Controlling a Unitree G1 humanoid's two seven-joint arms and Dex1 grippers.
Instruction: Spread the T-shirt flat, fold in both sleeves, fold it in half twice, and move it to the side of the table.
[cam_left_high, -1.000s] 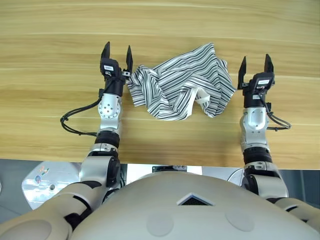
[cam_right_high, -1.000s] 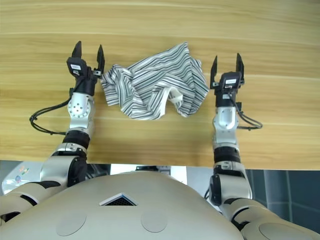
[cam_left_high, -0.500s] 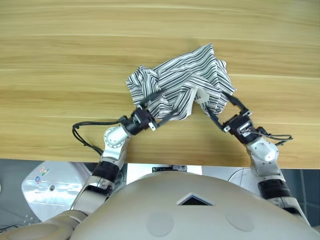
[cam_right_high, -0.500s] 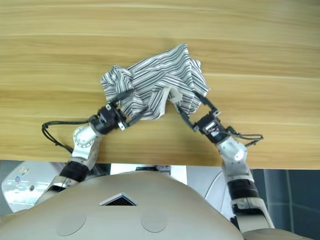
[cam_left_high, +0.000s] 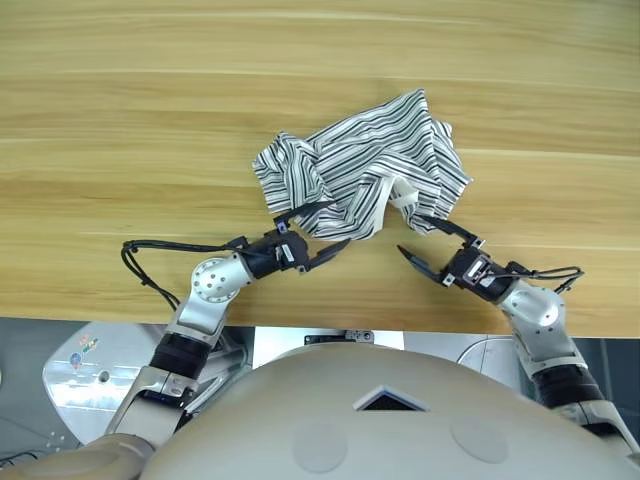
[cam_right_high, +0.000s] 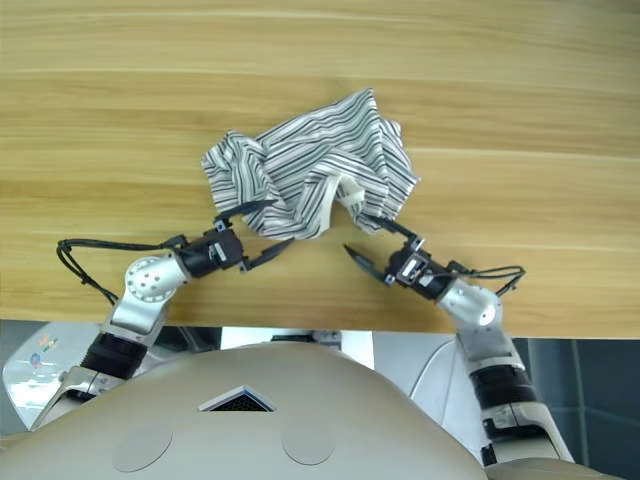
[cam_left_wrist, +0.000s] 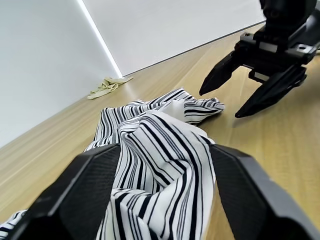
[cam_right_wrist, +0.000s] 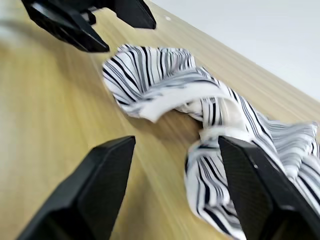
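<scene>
Both grippers are opened wide and hold nothing. The left gripper (cam_left_high: 341, 223) lies low at the near edge of the crumpled black-and-white striped T-shirt (cam_left_high: 360, 165), with a fold of cloth between its fingers. The right gripper (cam_left_high: 408, 234) is just beside the shirt's near right corner. The shirt lies in a heap in the middle of the light wooden table (cam_left_high: 150, 120).

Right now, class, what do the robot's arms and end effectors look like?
Left arm and right arm: silver-grey shells, black joint rings. Left end effector and right end effector: two black, tapered, pointed fingers each. Black cables loop from both wrists.
</scene>
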